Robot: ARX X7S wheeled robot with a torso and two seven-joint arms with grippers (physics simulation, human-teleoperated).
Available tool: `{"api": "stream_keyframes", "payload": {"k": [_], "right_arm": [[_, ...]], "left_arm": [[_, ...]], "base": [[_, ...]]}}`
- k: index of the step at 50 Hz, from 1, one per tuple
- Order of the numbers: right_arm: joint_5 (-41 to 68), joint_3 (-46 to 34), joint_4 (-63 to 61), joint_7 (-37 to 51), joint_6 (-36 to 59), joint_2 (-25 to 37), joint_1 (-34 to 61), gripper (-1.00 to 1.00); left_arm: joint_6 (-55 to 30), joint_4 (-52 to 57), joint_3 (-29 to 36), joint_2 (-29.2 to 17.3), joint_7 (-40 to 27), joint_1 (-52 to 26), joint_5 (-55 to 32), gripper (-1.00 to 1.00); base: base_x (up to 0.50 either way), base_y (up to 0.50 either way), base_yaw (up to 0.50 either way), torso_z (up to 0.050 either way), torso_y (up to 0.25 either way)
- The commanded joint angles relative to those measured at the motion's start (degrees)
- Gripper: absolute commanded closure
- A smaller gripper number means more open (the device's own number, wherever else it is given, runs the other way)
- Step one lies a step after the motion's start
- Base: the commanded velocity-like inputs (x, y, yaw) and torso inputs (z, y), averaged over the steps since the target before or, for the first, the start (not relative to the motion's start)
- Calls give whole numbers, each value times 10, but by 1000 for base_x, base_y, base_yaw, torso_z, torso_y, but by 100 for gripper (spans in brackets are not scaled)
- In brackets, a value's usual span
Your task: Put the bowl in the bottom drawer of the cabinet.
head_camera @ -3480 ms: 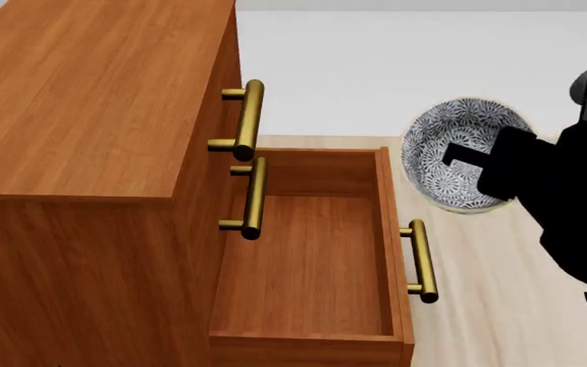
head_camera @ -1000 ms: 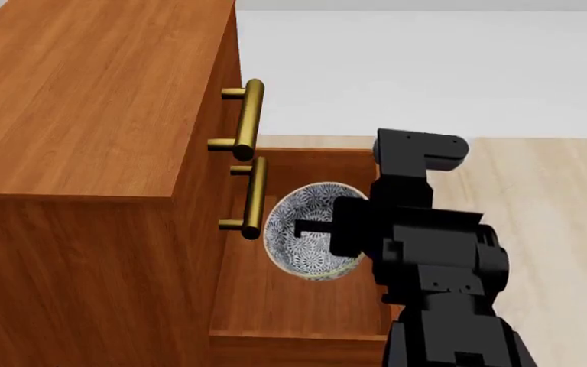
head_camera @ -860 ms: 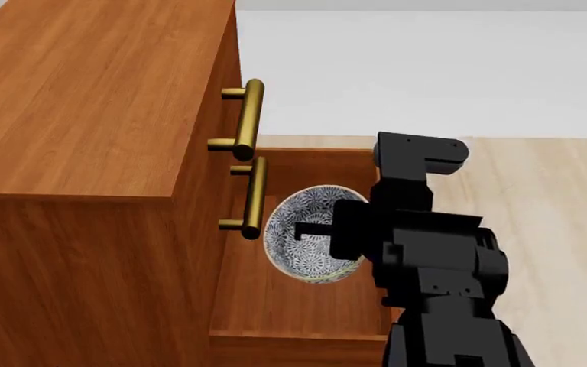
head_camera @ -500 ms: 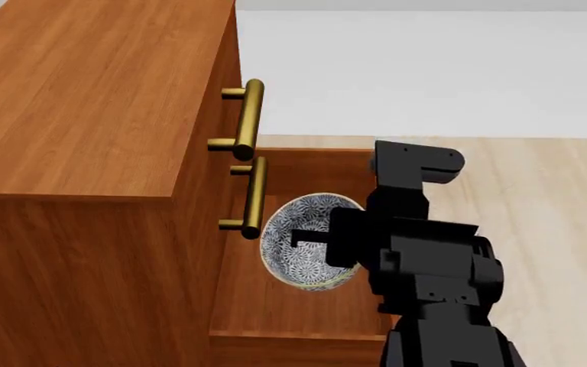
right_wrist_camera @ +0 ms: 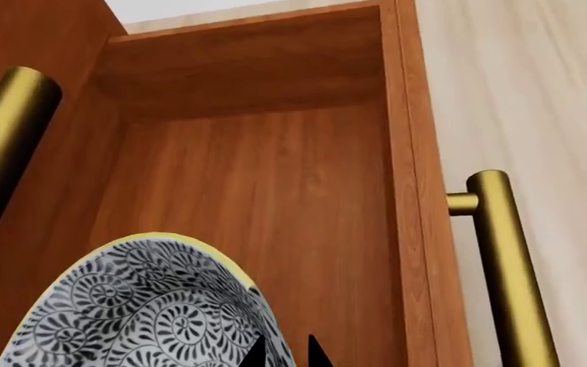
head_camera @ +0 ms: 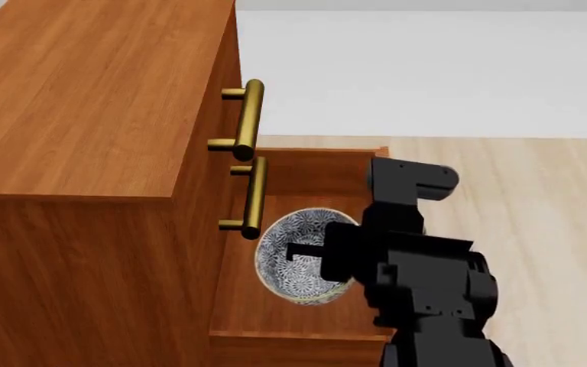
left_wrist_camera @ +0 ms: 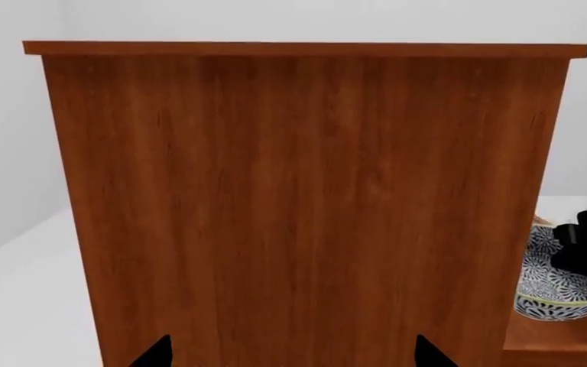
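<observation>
The blue-grey patterned bowl (head_camera: pixel 296 264) hangs tilted over the open bottom drawer (head_camera: pixel 319 162) of the reddish-brown cabinet (head_camera: pixel 89 99). My right gripper (head_camera: pixel 319 256) is shut on the bowl's rim, one finger inside it. In the right wrist view the bowl (right_wrist_camera: pixel 141 306) fills the near corner, its gold rim pinched at my right gripper (right_wrist_camera: pixel 285 353), with the drawer's floor (right_wrist_camera: pixel 263 191) beneath. My left gripper (left_wrist_camera: pixel 291 355) is open, facing the cabinet's side panel (left_wrist_camera: pixel 304 199). Past that panel's edge the bowl (left_wrist_camera: pixel 553 287) shows. The left arm is out of the head view.
Two upper drawers are closed; their brass handles (head_camera: pixel 248 118) (head_camera: pixel 254 197) jut out just left of the bowl. The bottom drawer's own handle (right_wrist_camera: pixel 507 267) is on its front; my right arm hides it in the head view. Light wooden floor (head_camera: pixel 538 199) lies to the right.
My right arm carried the bowl from the right of the drawer to above its inside. In the last second it slid slightly toward me and lower.
</observation>
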Motion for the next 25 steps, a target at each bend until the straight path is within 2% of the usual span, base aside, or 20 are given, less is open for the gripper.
{"api": "stream_keyframes", "payload": {"k": [1,25], "right_arm": [[15,2,0,-3,-2,-1,-6,100],[-7,71,0,-5,-1,0,-10,100]], "left_arm": [[2,-2,1,-1,-1,2,0,-100],[5,-5,2,-4,-4,0,-5,-100]], "base": [[0,0,0,0,0],[0,0,0,0,0]]}}
